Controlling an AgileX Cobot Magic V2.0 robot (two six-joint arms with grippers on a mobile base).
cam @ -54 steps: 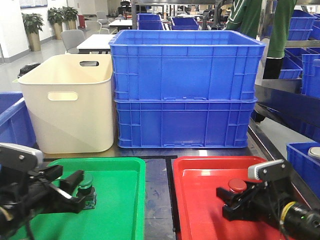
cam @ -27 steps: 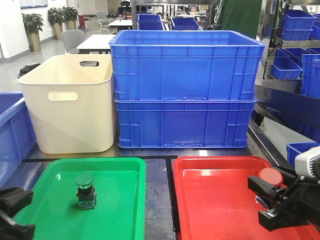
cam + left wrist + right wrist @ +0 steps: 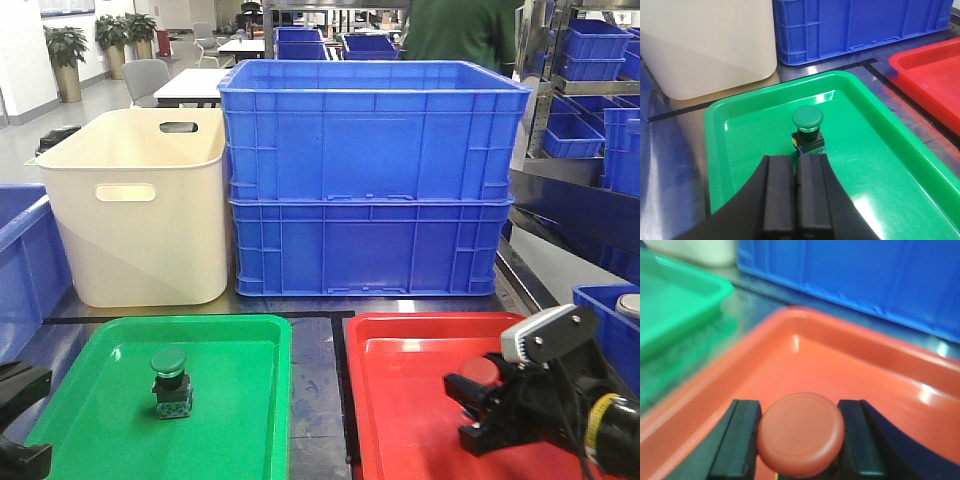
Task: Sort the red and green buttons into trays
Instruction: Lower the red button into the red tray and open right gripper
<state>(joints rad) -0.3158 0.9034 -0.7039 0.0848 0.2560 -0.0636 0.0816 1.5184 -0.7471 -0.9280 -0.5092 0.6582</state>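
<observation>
bright even light, glare spots, blurred right-wrist view

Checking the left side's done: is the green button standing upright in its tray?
Upright: the green button stands cap-up on its base in the green tray.

The left gripper (image 3: pixel 795 192) is sitting pulled back to the near left edge, jaws pressed together, having let go of the green button (image 3: pixel 170 380), which is now standing alone in the green tray (image 3: pixel 240 440); the right gripper (image 3: pixel 478 405) is coming back leftward over the red tray (image 3: pixel 400 420), clamping the red button (image 3: pixel 482 372) after a swing toward the right rim; the person (image 3: pixel 460 32) at the far shelves is moving left.
</observation>
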